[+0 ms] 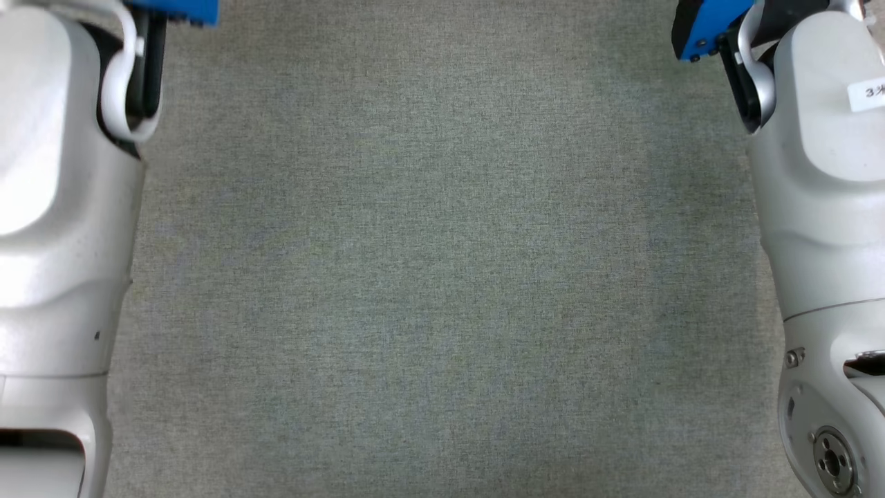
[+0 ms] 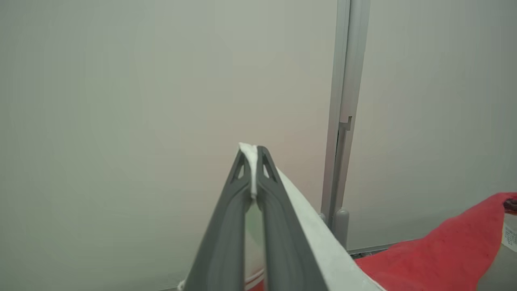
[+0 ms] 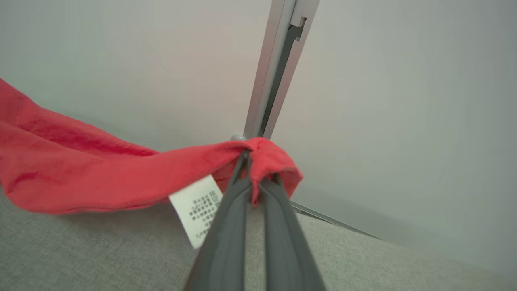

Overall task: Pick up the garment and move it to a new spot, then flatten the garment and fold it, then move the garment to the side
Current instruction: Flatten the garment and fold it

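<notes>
Nearest, the grey woven-cloth bench (image 1: pixel 442 277) spreads flat between two pale, smooth-shelled forearms, the left forearm (image 1: pixel 62 207) at one side and the right forearm (image 1: pixel 823 173) at the other, both reaching to the far side. Farther out, the left pincer (image 2: pixel 251 151) is clamped together on a white edge band (image 2: pixel 315 226) of the red cloth garment (image 3: pixel 80 173). The right pincer (image 3: pixel 252 161) is clamped on a bunched red corner of it, where a white printed care label (image 3: pixel 198 210) dangles just beside the fingers. The garment hangs in a shallow sag between the two grips, over the far part of the bench; whether its low middle touches the cloth I cannot tell. Two separate holds likely serve to stretch it wide for laying it flat. Beyond stand a pale plain partition wall (image 2: pixel 121 101) and its grey metal post (image 3: pixel 274 72), close enough that a far swing might brush them.
</notes>
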Controlling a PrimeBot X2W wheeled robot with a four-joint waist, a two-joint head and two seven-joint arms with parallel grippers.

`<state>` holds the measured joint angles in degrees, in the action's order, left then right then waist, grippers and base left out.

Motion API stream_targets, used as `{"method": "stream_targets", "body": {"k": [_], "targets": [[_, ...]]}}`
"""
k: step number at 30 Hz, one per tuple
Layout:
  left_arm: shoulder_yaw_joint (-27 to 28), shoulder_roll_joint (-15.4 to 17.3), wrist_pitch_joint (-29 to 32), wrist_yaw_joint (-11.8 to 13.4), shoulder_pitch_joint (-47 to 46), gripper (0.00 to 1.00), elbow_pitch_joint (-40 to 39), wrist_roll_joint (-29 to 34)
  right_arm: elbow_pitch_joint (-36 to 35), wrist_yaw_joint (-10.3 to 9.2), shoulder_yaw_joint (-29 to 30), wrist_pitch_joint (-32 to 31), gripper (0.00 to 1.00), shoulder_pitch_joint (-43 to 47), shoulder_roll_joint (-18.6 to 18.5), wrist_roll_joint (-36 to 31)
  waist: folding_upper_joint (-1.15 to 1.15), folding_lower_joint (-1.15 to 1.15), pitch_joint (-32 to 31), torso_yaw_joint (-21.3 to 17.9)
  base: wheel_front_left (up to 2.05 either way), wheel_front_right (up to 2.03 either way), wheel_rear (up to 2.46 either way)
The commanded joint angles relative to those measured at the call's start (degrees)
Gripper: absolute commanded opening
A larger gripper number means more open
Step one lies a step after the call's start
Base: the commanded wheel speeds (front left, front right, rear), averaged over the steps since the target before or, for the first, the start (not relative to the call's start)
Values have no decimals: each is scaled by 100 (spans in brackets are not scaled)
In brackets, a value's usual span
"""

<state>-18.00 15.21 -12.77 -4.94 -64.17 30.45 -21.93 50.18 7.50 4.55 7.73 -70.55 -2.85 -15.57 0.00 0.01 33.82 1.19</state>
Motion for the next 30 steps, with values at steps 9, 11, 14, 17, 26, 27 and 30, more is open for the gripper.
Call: {"method": "stream_targets", "body": {"k": [9, 11, 14, 17, 26, 27, 30], "targets": [[197, 291, -166, -92, 1281, 0, -927, -376, 136, -1, -258, 531, 0, 523, -7, 490, 0, -1, -341, -82, 0, 0, 0], [249, 359, -184, -42, 1712, 0, -1263, -443, 63, -2, -300, 577, 0, 738, -7, 687, 0, -1, -487, -87, 0, 0, 0], [306, 443, -201, -5, 2178, 0, -1625, -487, -67, -2, -302, 609, 0, 1023, -7, 816, 0, -1, -642, -89, 0, 0, 0], [373, 553, -181, 71, 2943, 0, -2149, -611, -300, -1, -337, 631, 0, 1558, -5, 956, 0, -1, -935, -90, 0, 0, 0], [403, 734, 98, 469, 5157, 0, -3734, -911, -1730, -1, -528, 213, 0, 3532, -10, 1464, 0, -1, -1790, -64, 0, 0, 0], [403, 749, 144, 522, 5390, 0, -3894, -944, -1993, -1, -540, 115, 0, 3791, -8, 1511, 0, -1, -1865, -71, 0, 0, 0], [425, 855, 267, 686, 6005, 0, -4365, -958, -2869, -1, -600, -252, 0, 4593, -8, 1614, 0, -1, -2093, -86, 0, 0, 0]]}}
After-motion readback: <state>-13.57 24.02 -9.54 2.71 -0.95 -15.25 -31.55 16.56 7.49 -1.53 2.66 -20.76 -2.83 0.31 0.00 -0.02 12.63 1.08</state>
